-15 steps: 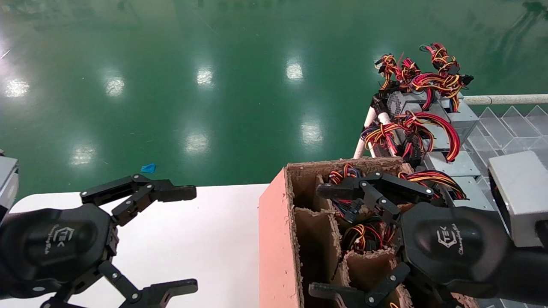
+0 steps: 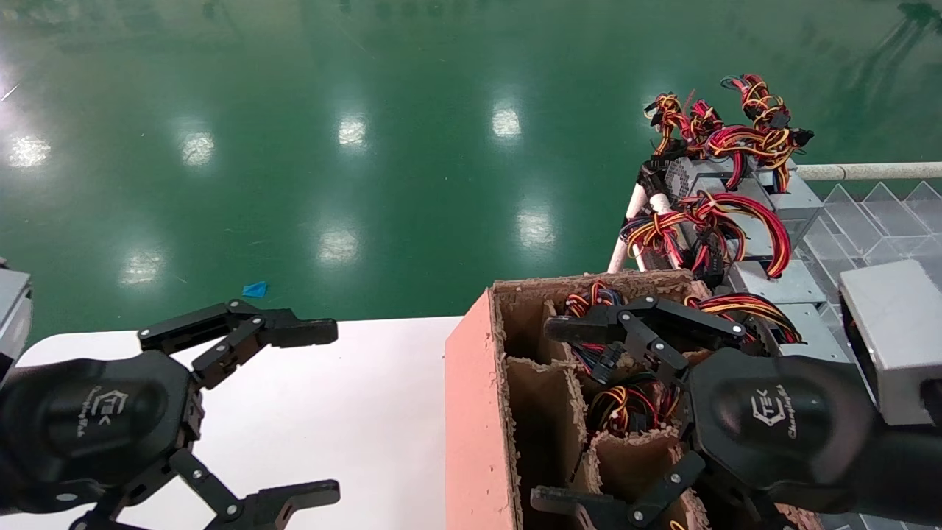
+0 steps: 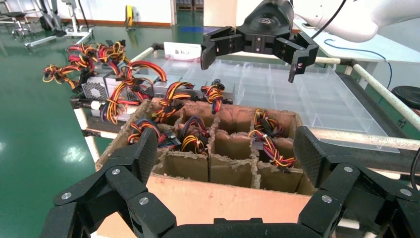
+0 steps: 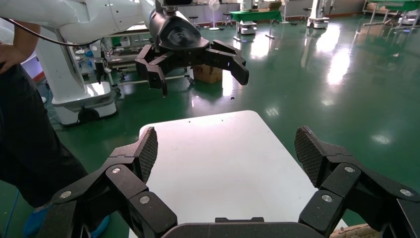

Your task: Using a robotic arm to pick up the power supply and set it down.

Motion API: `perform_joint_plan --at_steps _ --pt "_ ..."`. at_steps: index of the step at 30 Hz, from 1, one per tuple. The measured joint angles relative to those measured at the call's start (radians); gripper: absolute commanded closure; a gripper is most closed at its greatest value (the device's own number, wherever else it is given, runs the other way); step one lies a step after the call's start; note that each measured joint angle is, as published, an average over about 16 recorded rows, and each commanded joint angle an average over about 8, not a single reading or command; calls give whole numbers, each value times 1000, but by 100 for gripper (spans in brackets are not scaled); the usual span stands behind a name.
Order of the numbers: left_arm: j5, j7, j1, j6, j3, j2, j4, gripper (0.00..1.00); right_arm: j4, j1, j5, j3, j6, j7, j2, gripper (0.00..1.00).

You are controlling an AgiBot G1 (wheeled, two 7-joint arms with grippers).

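Right gripper (image 2: 581,416): hovering over the near cells of the cardboard crate (image 2: 478,412), jaws standing wide apart and holding nothing; the upper finger is reaching across the wire-filled cells, the lower finger is lying over the crate's dividers.
Left gripper (image 2: 316,408): hanging above the white worktop (image 2: 353,412), jaws spread wide and empty.
Cardboard crate: sitting at the worktop's right edge, pink outer wall facing the left gripper, inside split by cardboard dividers (image 3: 233,148) into cells.
Crate contents: several cells are showing bundles of red, yellow, orange and black wires (image 3: 265,139); one bundle near the far left corner is also carrying blue and purple strands (image 3: 143,130). The boxes under the wires are hidden by the dividers.
Power supply (image 2: 695,177): lying on the rack beyond the crate, honeycomb vent face turned toward the floor side, red-yellow-black wires piled on top. Whether this is the exact unit for the task, I cannot tell; further grey boxes (image 2: 780,283) are lying next to it.
Clear divided tray (image 3: 317,94): sitting behind the crate, inside a white pipe frame (image 2: 868,171).
Floor (image 2: 331,147): glossy green, reflecting ceiling lights.
Person (image 4: 25,124): standing beside the robot base in dark clothing, seen from the right wrist.
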Motion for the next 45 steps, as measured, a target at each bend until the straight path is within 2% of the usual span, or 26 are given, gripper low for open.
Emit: perform_joint_plan --at_steps 12,13,20,21,29,35,36,37,43,44,45 --pt "0 0 0 0 0 0 0 0 0 0 0 0 0 0 0 0" --pt "0 0 0 0 0 0 0 3 0 0 0 0 0 0 0 0" --pt "0 0 0 0 0 0 0 91 2 2 -23 1 20 -2 11 0" --pt "0 0 0 0 0 0 0 100 3 3 -32 0 29 -2 13 0" --pt "0 0 0 0 0 0 0 100 4 16 -168 -15 160 8 28 0" --pt "0 0 0 0 0 0 0 100 -47 47 -293 -43 271 18 6 0" --pt "0 0 0 0 0 0 0 100 -61 55 -315 -50 288 21 -1 2" --pt "0 0 0 0 0 0 0 100 -77 63 -335 -57 303 24 -10 10" --pt "0 0 0 0 0 0 0 100 -198 117 -419 -96 361 42 -73 82" --pt "0 0 0 0 0 0 0 100 -218 125 -430 -102 366 43 -83 93" --pt "0 0 0 0 0 0 0 100 -238 134 -439 -107 371 45 -93 98"
